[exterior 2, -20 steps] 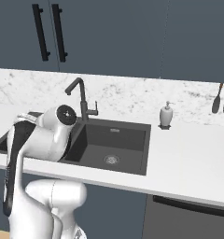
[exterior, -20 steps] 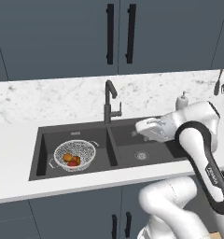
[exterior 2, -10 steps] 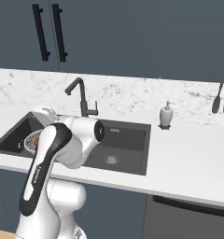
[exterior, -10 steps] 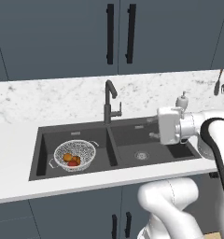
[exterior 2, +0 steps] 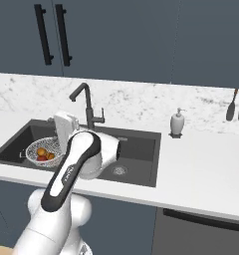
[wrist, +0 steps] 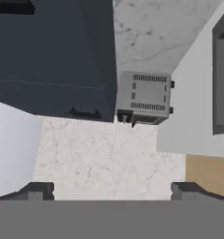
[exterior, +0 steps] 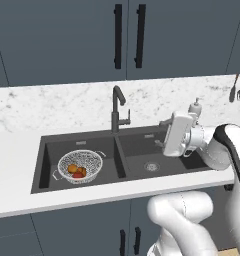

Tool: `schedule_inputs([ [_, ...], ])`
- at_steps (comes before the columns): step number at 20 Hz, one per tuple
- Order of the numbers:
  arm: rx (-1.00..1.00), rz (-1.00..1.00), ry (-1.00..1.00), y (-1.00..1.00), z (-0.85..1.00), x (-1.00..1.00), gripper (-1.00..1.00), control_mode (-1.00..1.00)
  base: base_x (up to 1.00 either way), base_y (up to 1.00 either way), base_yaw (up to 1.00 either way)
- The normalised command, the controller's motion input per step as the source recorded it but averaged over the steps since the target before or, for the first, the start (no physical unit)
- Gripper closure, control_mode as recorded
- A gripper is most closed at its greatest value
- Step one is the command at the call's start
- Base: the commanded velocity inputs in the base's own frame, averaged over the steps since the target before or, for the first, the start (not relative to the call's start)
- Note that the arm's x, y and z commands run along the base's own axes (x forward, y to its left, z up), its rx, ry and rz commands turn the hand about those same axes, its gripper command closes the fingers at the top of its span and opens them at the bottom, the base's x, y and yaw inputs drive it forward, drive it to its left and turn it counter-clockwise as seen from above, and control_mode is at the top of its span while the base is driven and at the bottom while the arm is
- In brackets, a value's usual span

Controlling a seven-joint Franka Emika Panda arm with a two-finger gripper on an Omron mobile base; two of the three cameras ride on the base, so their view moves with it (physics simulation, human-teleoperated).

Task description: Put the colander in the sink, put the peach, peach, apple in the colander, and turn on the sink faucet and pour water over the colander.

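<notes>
The colander (exterior: 80,166) (exterior 2: 43,151) sits in the left basin of the dark sink (exterior: 137,142) (exterior 2: 141,149). Two orange peaches (exterior: 72,169) (exterior 2: 41,151) and a red apple (exterior: 78,175) (exterior 2: 42,158) lie inside it. The sink faucet (exterior: 117,107) (exterior 2: 85,102) stands behind the divider, its spout bent forward. Water is out of view. My gripper (exterior: 162,133) (wrist: 111,190) hangs open and empty above the right basin, to the right of the faucet, touching nothing. In the hand view both fingertips (wrist: 39,189) stand wide apart with nothing between them.
A white soap dispenser (exterior: 194,106) (exterior 2: 177,122) stands on the counter right of the sink. Utensils (exterior: 235,87) (exterior 2: 236,104) hang on the marble wall at far right. The hand view looks sideways along the counter at a grey toaster (wrist: 144,98) under dark cabinets.
My hand has stayed above the right basin, and has turned. The jaws stayed open. Colander and fruits have not moved.
</notes>
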Motion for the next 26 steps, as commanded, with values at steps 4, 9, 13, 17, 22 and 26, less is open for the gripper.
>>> schedule_inputs([
  [4,0.09,0.22,0.16,0.00,0.22,0.32,-1.00,-1.00,0.00,0.00,0.00],
  [9,-0.04,0.15,0.09,0.00,0.01,0.37,-1.00,-1.00,0.00,0.00,0.00],
  [13,-0.08,0.03,0.18,0.00,-0.06,0.56,-1.00,-1.00,0.00,0.00,0.00],
  [17,0.00,0.00,0.25,-0.01,-0.06,0.66,-1.00,-1.00,0.00,0.00,0.00],
  [22,0.00,0.01,0.33,0.00,-0.34,0.46,-1.00,-1.00,0.00,0.00,0.00],
  [26,-0.03,0.01,0.17,0.02,-0.25,0.40,-1.00,-1.00,0.00,0.00,0.00],
])
